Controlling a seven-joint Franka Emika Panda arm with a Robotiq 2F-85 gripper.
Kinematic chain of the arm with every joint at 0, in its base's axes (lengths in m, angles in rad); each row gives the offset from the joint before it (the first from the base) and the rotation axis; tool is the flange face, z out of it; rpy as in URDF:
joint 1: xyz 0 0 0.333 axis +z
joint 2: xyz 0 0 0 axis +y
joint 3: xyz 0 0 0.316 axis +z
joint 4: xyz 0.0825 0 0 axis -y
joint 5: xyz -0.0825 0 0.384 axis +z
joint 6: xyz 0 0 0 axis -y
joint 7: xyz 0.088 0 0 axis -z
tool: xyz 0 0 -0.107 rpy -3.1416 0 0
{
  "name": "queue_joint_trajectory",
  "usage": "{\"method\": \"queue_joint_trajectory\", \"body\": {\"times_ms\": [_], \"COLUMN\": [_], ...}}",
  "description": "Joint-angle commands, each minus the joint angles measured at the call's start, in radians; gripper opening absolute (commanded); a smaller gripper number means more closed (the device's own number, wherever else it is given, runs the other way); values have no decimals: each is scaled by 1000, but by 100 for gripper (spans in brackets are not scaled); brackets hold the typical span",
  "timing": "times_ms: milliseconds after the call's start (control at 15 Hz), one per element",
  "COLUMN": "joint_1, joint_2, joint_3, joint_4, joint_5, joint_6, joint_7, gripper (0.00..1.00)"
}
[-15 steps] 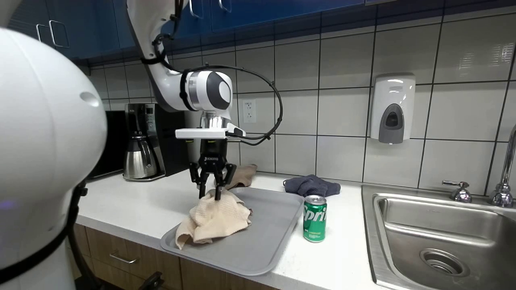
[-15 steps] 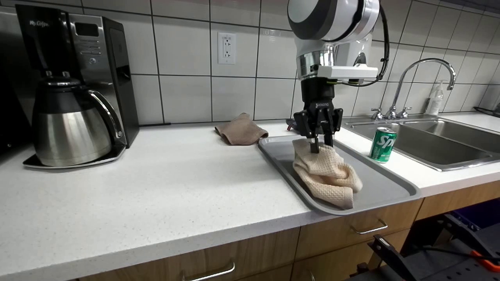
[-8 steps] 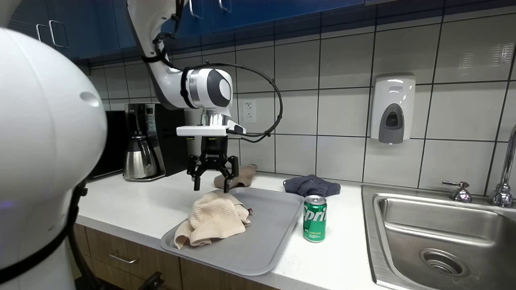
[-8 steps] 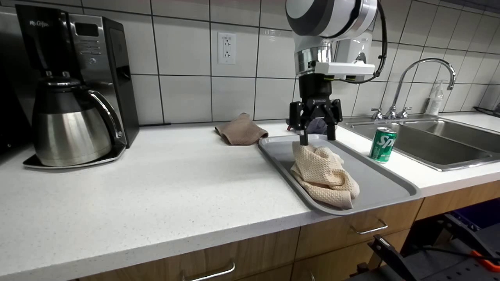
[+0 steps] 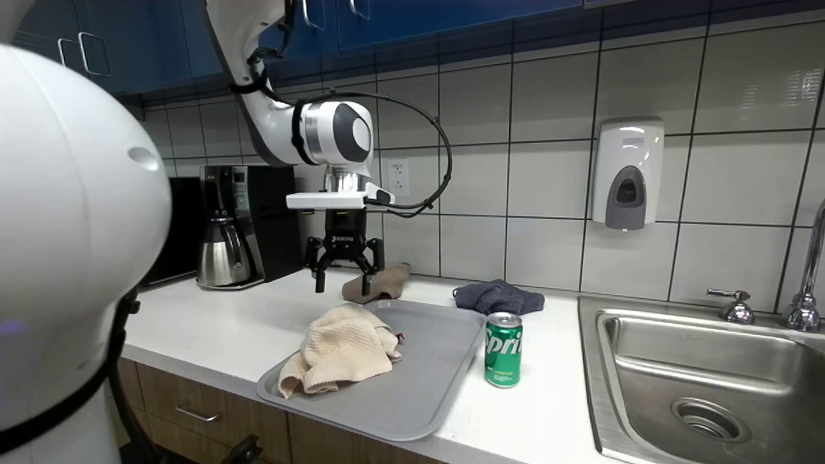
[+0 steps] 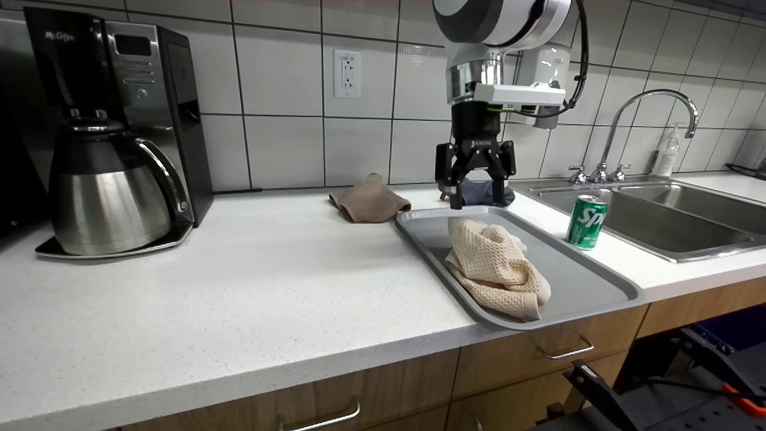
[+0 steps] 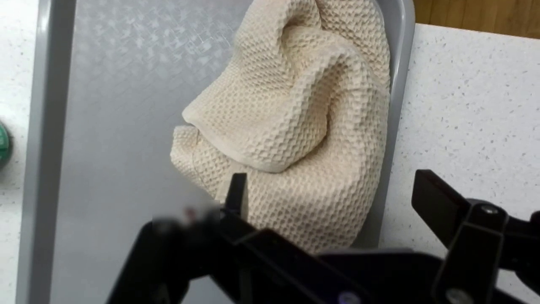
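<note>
Above the back part of the grey tray [image 5: 425, 386], my gripper [image 5: 343, 287] stands open, its fingers pointing down with nothing between them. A crumpled cream waffle-weave cloth [image 5: 348, 348] lies on the tray below it, apart from the fingertips. Seen from the wrist, the cloth [image 7: 295, 105] covers the tray's side near the rim, one finger [image 7: 237, 192] showing over it and the opposite finger [image 7: 438, 207] over the counter. Some small dark-red thing [image 5: 399, 338] peeks out at the cloth's edge; what it is I cannot tell.
A green Sprite can [image 5: 503, 351] stands beside the tray, between it and the steel sink [image 5: 702, 380]. A brown cloth [image 6: 371, 200] and a dark blue cloth [image 5: 499, 298] lie near the tiled wall. The coffee maker [image 6: 119, 137] stands farther along the counter.
The fingers, close together at the cloth a second ago, have spread and let go of it. My gripper has risen clear, and the cloth has settled on the tray.
</note>
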Motion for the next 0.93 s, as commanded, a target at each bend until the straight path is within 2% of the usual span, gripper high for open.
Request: {"method": "queue_joint_trajectory", "body": {"times_ms": [0,867], "joint_1": [-7,-11], "joint_2": [34,262], "joint_3": [9,7], "joint_4": [63,358], "joint_5": [3,6], "joint_6": [-3,20], "joint_7": [20,-16], "gripper": [100,100]}}
